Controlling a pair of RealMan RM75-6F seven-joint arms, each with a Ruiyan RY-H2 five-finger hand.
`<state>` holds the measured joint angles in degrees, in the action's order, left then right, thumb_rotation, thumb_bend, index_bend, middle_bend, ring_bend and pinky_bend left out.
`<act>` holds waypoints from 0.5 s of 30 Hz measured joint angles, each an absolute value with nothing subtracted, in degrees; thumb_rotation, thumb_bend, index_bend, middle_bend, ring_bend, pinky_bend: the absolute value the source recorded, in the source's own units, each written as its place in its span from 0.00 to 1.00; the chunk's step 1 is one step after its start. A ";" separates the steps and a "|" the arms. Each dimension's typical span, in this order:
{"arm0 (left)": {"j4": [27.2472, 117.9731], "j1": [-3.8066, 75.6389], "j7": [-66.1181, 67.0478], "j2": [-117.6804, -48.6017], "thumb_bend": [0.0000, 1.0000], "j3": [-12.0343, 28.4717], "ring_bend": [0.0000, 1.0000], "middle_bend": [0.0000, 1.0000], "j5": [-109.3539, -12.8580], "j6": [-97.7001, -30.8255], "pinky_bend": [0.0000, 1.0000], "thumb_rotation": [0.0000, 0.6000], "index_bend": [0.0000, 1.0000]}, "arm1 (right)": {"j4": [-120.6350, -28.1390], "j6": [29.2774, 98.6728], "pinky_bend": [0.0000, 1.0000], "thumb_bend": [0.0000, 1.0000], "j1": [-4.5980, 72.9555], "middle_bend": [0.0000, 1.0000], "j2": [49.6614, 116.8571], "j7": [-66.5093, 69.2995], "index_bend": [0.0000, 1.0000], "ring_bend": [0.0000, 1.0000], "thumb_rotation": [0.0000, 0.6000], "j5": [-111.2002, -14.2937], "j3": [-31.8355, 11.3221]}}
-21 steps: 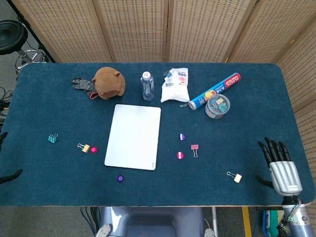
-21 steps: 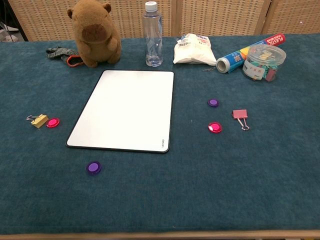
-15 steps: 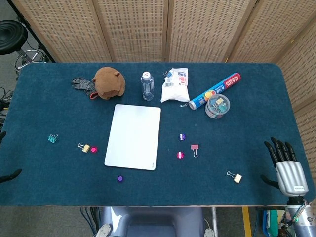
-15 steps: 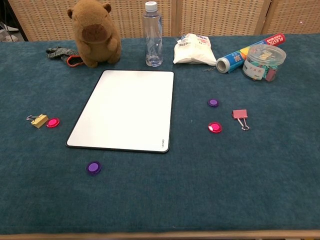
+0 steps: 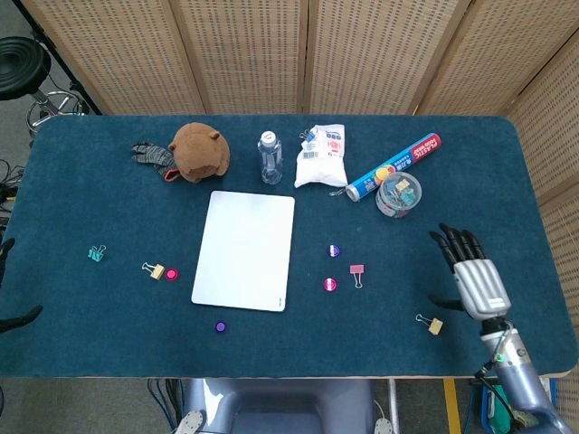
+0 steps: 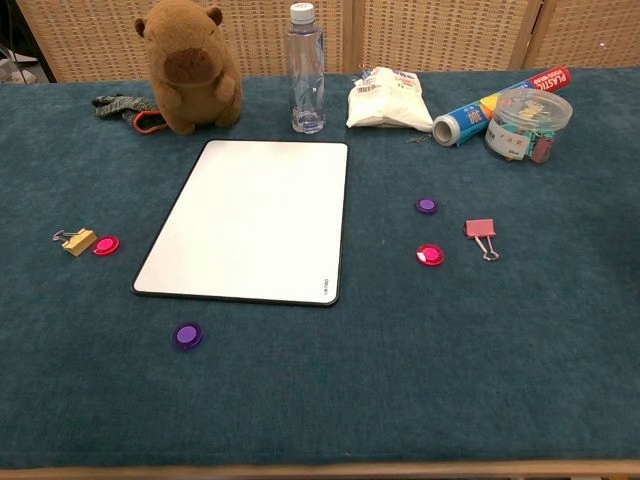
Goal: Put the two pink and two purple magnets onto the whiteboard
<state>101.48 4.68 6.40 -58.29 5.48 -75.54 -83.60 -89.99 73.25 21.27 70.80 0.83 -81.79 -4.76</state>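
**Magnets lie loose around a bare whiteboard**

Whiteboard (image 6: 248, 221) lies flat near the middle of the blue worktop (image 6: 400, 400), nothing resting on it. Left of it a pink magnet (image 6: 105, 244) sits just beside a yellow binder clip (image 6: 76, 241). Near the board's front left corner lies a purple magnet (image 6: 187, 335). On the right side, apart from the board, a second purple magnet (image 6: 427, 206) sits behind a second pink magnet (image 6: 430, 255), with a pink binder clip (image 6: 481, 232) just to their right.

The right hand (image 5: 472, 274) shows only in the head view, over the worktop's right part, palm down, fingers straight and spread, holding nothing. It is well apart from the magnets; another yellow clip (image 5: 432, 325) lies close to its thumb side. Of the left hand (image 5: 16, 318) only dark fingertips reach in at the left edge of the head view, and whether they are spread or curled I cannot tell.

Along the back stand a brown plush animal (image 6: 187, 66), a clear water bottle (image 6: 306, 70), a white packet (image 6: 385, 98), a blue tube (image 6: 497, 95) and a clear tub of clips (image 6: 526, 124). A teal clip (image 5: 95, 254) lies far left.
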 measured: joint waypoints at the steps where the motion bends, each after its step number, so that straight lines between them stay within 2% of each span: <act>1: 101.37 4.80 6.79 -58.42 0.08 5.61 0.00 0.00 -75.13 -83.44 0.00 1.00 0.00 | -90.64 71.47 0.00 0.00 22.35 0.00 70.88 0.75 0.18 0.00 1.00 -80.96 -5.46; 4: 101.28 5.02 7.41 -58.73 0.08 5.84 0.00 0.00 -74.53 -83.16 0.00 1.00 0.00 | -92.16 65.44 0.00 0.00 26.31 0.00 71.72 -0.13 0.24 0.00 1.00 -77.40 -7.89; 8: 101.23 5.12 7.80 -58.86 0.08 5.79 0.00 0.00 -74.34 -82.92 0.00 1.00 0.00 | -92.61 60.32 0.00 0.00 31.22 0.00 74.18 -3.64 0.28 0.00 1.00 -72.04 -10.61; 15: 101.28 5.04 7.31 -58.64 0.08 5.79 0.00 0.00 -74.26 -82.89 0.00 1.00 0.00 | -89.38 55.70 0.00 0.15 37.70 0.00 81.28 -12.25 0.30 0.00 1.00 -63.16 -13.95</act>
<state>101.28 5.04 7.31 -58.64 5.79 -74.26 -82.89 -89.38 55.70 37.70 81.28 -12.25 -63.16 -13.95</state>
